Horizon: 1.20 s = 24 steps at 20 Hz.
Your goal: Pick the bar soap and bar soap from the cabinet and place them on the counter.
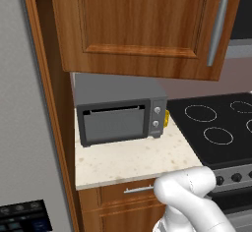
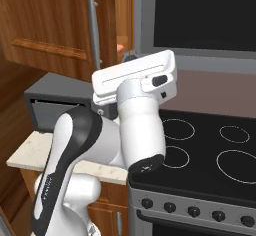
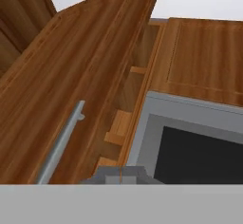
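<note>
Here, the wall cabinet (image 1: 142,27) of reddish-brown wood is seen above the surface (image 1: 130,159), its raised-panel door carrying a long vertical silver handle (image 1: 217,29). In the right base view the door (image 2: 55,27) is seen swung partly open, and in the gap between its edge and the cabinet frame a small salmon-pink patch, taken to be a bar soap (image 2: 120,46), is glimpsed on a shelf inside; a second bar cannot be made out. In the hand view the same gap is looked into along the door's edge, where wooden shelf ends (image 3: 119,126) are shown in steps, with the silver handle (image 3: 61,144) lying across the door face.

The claw (image 3: 120,174) is held up beside the opened door edge, just in front of the handle; its dark tips are pressed together with no gap, and nothing is gripped between them. The white hand (image 2: 135,77) is seen raised level with the lower part of the cabinet.

On the beige speckled surface a grey microwave (image 1: 120,110) is stood against the wall, and a small yellow object (image 1: 167,118) is tucked just beside its right side. To the right, the black stovetop (image 1: 219,128) with white ring markings is set flush against the surface, with a row of dark knobs (image 2: 192,211) along its front.
</note>
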### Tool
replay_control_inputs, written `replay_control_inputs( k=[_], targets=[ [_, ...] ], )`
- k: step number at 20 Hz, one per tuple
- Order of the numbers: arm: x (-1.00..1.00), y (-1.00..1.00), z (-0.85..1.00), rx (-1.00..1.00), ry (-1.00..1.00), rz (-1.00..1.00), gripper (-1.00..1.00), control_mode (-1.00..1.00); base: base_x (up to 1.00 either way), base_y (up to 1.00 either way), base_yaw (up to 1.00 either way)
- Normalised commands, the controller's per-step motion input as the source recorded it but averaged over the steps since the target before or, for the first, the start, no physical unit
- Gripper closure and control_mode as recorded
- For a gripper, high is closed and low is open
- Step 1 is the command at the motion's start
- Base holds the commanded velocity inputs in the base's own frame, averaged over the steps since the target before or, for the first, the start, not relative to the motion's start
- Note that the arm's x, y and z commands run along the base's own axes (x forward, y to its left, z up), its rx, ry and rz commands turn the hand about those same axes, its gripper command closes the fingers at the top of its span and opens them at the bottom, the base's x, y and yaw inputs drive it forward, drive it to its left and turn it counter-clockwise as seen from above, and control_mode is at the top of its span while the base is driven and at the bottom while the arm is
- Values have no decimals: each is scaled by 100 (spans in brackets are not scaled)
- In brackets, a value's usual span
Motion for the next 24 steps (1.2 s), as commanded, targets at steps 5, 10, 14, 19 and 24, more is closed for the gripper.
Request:
replay_control_inputs(
  k=[5,10,14,19,24],
  targets=[
    [0,0,4,0,-2,3,-100,-100,0,0,0],
    [7,0,2,-1,0,1,-100,-100,0,0,0],
    [21,-3,-4,-15,-5,0,-100,-100,0,0,0],
    [19,-3,-1,-14,-5,1,-100,-100,0,0,0],
    [13,-9,0,-10,-6,1,-100,-100,0,0,0]
  ],
)
